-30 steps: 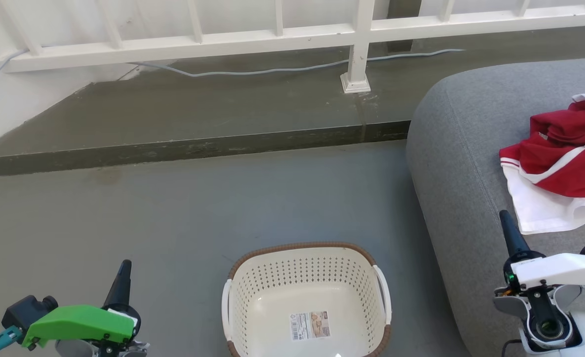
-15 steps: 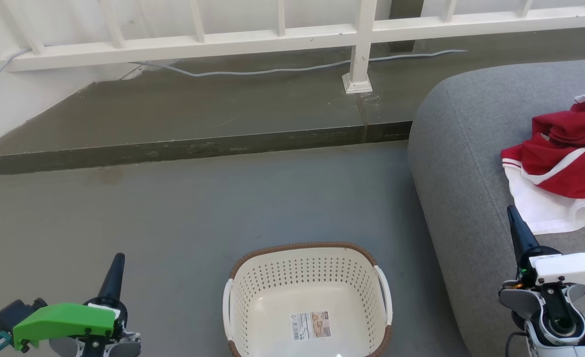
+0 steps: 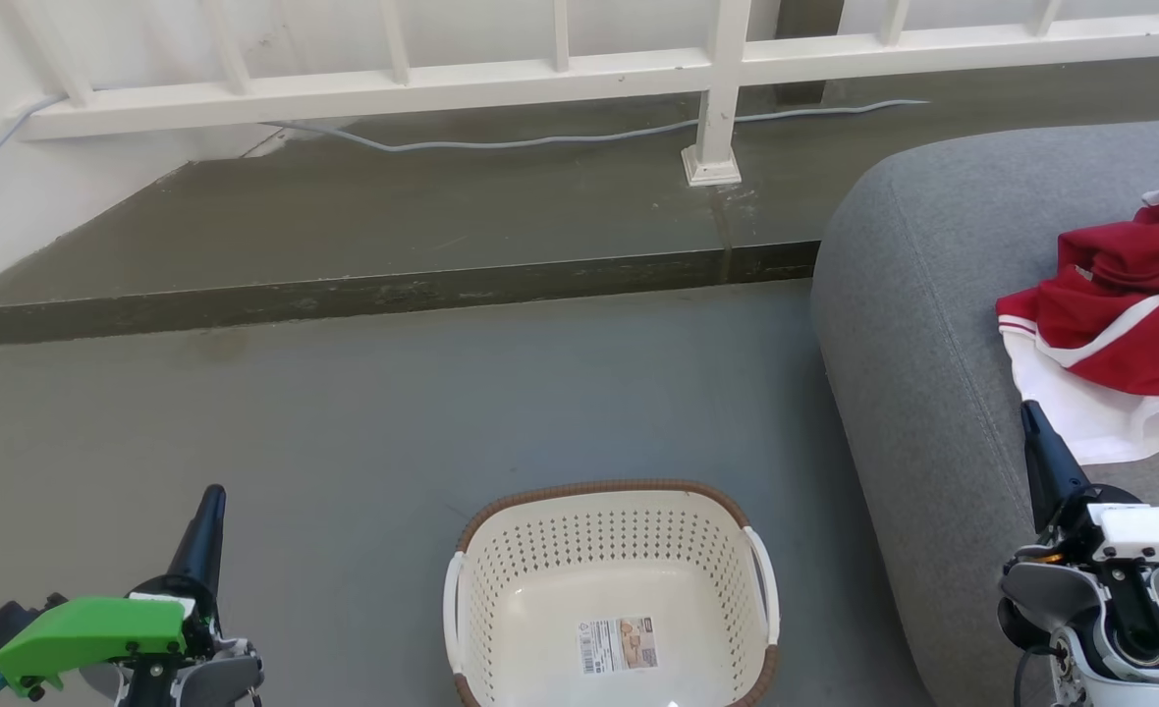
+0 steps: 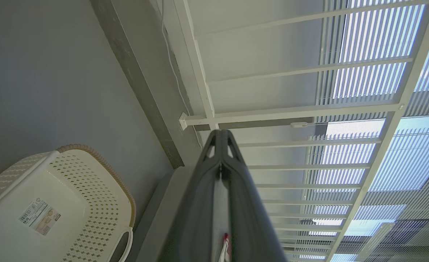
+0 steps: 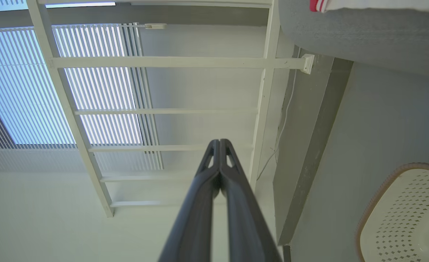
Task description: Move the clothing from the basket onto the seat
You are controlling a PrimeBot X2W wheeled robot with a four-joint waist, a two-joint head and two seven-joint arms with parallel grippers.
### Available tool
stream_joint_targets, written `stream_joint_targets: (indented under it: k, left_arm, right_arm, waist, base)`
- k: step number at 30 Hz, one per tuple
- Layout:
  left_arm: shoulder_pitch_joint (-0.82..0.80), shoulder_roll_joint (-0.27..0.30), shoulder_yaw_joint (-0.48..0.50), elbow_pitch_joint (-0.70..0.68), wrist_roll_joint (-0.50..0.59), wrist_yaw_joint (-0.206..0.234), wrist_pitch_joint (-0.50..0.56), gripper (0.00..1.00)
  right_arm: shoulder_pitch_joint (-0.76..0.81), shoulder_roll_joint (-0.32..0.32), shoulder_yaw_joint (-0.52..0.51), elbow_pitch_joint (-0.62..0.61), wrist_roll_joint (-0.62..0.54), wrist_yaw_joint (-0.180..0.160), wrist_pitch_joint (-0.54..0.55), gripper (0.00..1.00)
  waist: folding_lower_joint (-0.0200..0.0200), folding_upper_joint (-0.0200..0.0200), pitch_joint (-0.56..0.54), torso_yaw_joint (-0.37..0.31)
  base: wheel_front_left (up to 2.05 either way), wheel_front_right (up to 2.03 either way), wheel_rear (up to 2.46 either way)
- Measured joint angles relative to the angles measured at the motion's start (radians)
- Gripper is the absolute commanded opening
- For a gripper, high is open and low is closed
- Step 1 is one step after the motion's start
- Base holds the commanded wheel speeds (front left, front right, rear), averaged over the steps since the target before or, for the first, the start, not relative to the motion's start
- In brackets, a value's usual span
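- The clothing (image 3: 1120,324) – red jersey fabric with white trim and a white part – lies crumpled on top of the seat (image 3: 913,295), at the right of the scene and running off the right edge of the head view.
- The basket (image 3: 604,486) stands on the grey floor (image 3: 344,412) near the robot, just left of the seat's near corner, with a strip of floor between them. Its bare bottom shows a label sticker (image 3: 619,643).
- Left claw (image 3: 209,496): closed, with its dark fingers pressed together and nothing between them. It hangs over the floor, well to the left of the basket.
- Right claw (image 3: 1029,410): closed too, and likewise holding nothing. It is in front of the seat's near side, its tip just beside the white part of the clothing – whether it touches cannot be told.
- On the far side a raised concrete step (image 3: 393,290) crosses the floor, and a white railing (image 3: 442,83) stands on it, one post foot (image 3: 710,167) planted near the seat's far corner.
- A pale cable (image 3: 540,140) trails along the step below the railing.
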Motion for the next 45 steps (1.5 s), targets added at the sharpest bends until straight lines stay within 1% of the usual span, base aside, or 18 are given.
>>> stream_joint_targets:
  k: [3,4,6,45]
  left_arm:
    - [-0.004,-0.001,0.005,0.003,-0.021,-0.005,0.004,0.00]
    - [-0.011,-0.002,0.012,0.006,-0.046,-0.012,0.009,0.00]
    - [-0.014,-0.002,0.017,0.007,-0.057,-0.013,0.009,0.00]
    - [-0.015,-0.004,0.022,0.025,-0.057,-0.016,0.009,0.00]
  right_arm:
    - [-0.001,0.000,-0.006,-0.002,0.023,0.000,0.004,0.00]
    - [-0.002,0.001,-0.012,-0.002,0.051,0.000,0.012,0.00]
    - [-0.003,0.001,-0.014,-0.003,0.056,0.000,0.012,0.00]
    - [-0.004,0.001,-0.014,-0.007,0.057,0.004,0.012,0.00]
  waist:
    - [0.0000,0.0000,0.000,0.001]
    - [0.0000,0.0000,0.000,0.001]
    - [0.0000,0.0000,0.000,0.001]
    - [0.0000,0.0000,0.000,0.001]
  base:
    - [0.00,0.00,0.00]
    - [0.00,0.00,0.00]
    - [0.00,0.00,0.00]
    - [0.00,0.00,0.00]
